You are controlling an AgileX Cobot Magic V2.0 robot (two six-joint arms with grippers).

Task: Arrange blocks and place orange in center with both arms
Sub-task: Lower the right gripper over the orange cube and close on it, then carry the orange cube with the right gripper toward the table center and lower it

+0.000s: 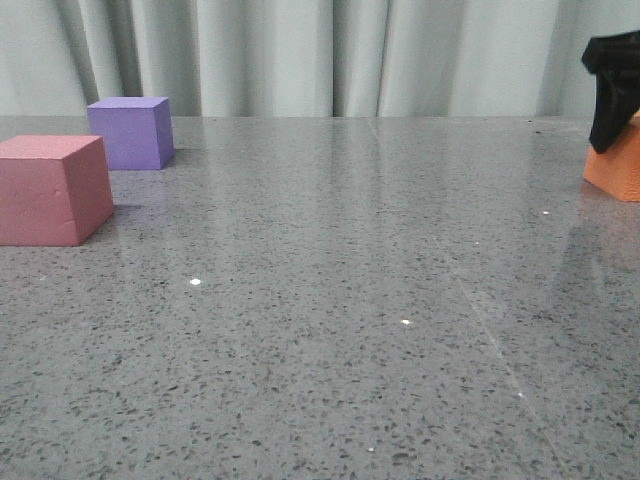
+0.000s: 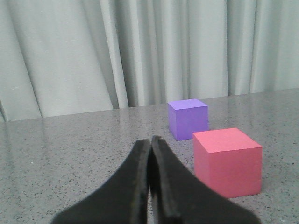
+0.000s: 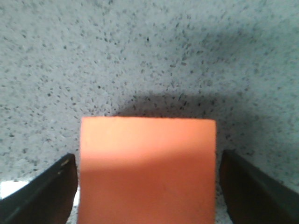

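Observation:
The orange cube [image 1: 615, 165] rests on the table at the far right edge of the front view. My right gripper [image 1: 605, 130] hangs over it, open. In the right wrist view the orange cube [image 3: 147, 168] fills the space between the two fingers of the right gripper [image 3: 148, 156], with a thin gap at each side. The pinkish-red cube [image 1: 50, 190] stands at the near left and the purple cube [image 1: 130, 132] behind it. My left gripper [image 2: 151, 140] is shut on nothing, well above the table, short of the pinkish-red cube [image 2: 227, 161] and the purple cube [image 2: 188, 119].
The speckled grey table [image 1: 350, 300] stretches between the left pair of cubes and the orange one. A pale curtain [image 1: 300, 50] closes off the back edge. The left arm does not show in the front view.

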